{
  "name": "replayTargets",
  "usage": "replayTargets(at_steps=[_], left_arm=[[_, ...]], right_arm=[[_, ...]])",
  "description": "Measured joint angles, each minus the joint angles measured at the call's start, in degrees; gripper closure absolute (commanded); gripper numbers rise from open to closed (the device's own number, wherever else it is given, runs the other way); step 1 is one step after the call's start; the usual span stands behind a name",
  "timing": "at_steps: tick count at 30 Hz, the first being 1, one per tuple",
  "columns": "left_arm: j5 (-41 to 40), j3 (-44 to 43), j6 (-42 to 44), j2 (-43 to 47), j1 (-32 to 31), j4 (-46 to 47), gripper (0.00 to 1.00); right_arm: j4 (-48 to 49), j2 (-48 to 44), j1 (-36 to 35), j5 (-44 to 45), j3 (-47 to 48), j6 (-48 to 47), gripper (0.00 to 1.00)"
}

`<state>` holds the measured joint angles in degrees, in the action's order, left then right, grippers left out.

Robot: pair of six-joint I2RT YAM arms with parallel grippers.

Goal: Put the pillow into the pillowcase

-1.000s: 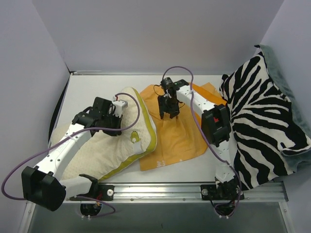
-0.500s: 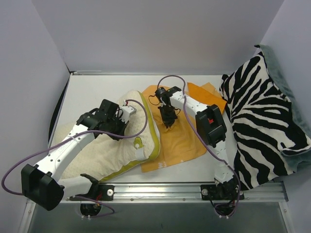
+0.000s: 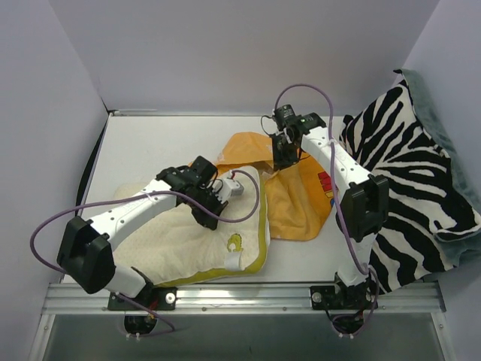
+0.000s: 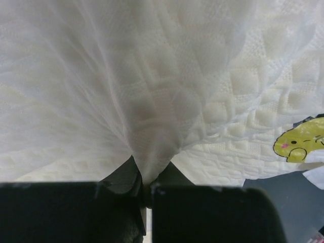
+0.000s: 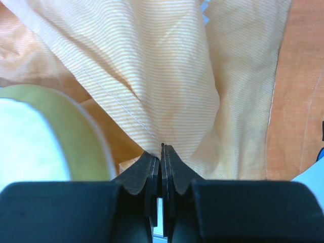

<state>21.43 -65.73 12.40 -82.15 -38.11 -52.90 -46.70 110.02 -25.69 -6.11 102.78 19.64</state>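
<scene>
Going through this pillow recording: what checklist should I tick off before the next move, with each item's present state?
1. The left gripper is shut on the cream-white bumpy pillow: ok.
2. The right gripper is shut on the orange fabric pillowcase: ok.
3. Pillowcase opening faces the pillow: cannot tell.
4. Pillow inside the pillowcase: not ok, nearly all of it lies uncovered.
5. Black-and-white zebra-striped cushion apart from the pillowcase: cannot tell, the right arm covers that gap.
</scene>
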Motion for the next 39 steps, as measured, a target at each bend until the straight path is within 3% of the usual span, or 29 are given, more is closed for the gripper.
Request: replayTargets(at_steps=[11,20,28,36,39], left_arm=[[4.0,-8.5,0.3,-15.4,-0.1,-2.0,1.0],[7.2,-18.3,-2.0,-20.6,8.5,-2.2,1.0],[-0.5,-25.7,-7.2,-25.9,11.7,-2.2,1.0],[-12.6,-28.9,-13.0,-30.1,9.7,-1.6,1.0],[-12.8,-29.6,-16.4,-30.6,10.5,-1.1,0.87]], right_arm=[[5.5,-5.4,0.1,-6.9,-12.3,-2.8,1.0],[9.6,-15.4,0.1,-11.5,-20.9,-5.1,1.0],[10.9,-16.2,0.1,-13.7,-23.8,-6.2,1.0],[8.8,-16.1,-0.7,-15.7,-17.7,-7.0,0.96],[8.7,-15.5,-1.0,-16.0,-16.9,-7.2,0.93]])
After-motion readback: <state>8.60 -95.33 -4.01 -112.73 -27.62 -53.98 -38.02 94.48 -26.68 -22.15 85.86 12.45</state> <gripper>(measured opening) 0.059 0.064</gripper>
